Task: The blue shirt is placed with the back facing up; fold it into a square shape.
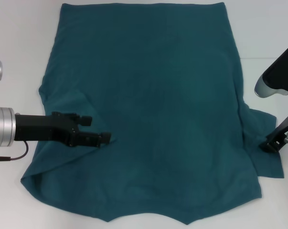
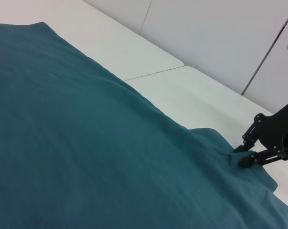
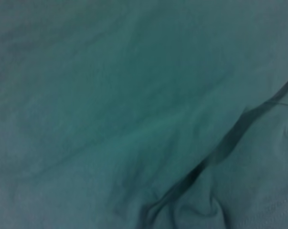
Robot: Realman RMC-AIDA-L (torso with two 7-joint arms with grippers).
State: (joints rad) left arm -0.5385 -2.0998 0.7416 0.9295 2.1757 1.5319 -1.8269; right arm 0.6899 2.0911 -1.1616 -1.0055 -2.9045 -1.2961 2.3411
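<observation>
Left gripper (image 1: 100, 130) hangs over the left sleeve of the blue shirt (image 1: 153, 105), fingers wide open, clear of the cloth, nothing held. Right gripper (image 1: 272, 144) is down on the right sleeve, tips about half open and pressed into a bunched fold; whether it truly pinches cloth, I cannot tell. One shirt, spread flat, plain side up, across the white tabletop (image 1: 19, 28). Two grippers, one at each sleeve.
</observation>
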